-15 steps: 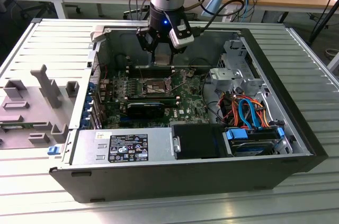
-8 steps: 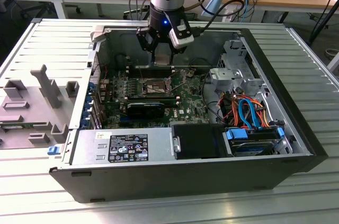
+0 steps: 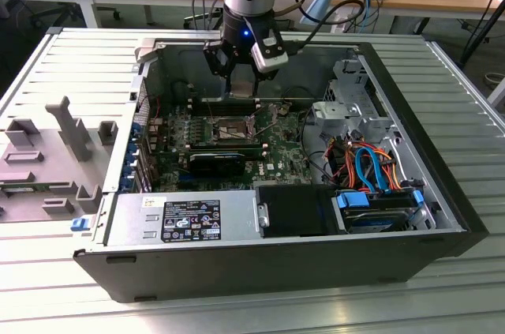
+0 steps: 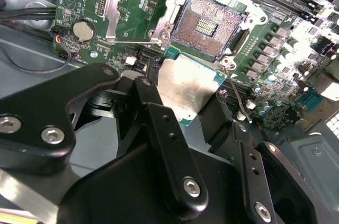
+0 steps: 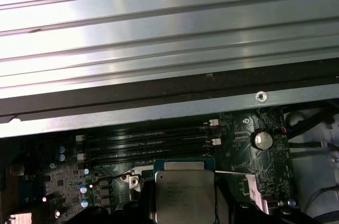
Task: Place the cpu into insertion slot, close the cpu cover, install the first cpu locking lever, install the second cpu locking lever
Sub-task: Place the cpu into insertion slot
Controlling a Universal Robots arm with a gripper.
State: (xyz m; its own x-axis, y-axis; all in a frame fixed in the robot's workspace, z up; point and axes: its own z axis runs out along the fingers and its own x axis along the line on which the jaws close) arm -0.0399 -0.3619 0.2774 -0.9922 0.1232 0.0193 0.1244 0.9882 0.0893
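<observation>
The end effector hangs inside an open computer case that lies on a slatted metal bench. It is clenched on the cpu, with a black finger pressed against each of two opposite edges. The chip's silvery top faces the cameras in both wrist views, and its green edge shows along two sides. It is held flat above the green motherboard, clear of the board.

In the exterior view the insertion slot sits near the middle of the board, and the end effector is at about 12 o'clock from it. In the second wrist view the slot is uncovered, its field of contacts bare, just beyond the chip's far edge. The cpu cover is swung back beside it, with green board showing through its window.

In the first wrist view the memory slots run just past the chip, and a coin cell battery lies nearby.

In the exterior view the power supply is at 7 o'clock from the socket and the orange and blue drive cables at 4 o'clock.
</observation>
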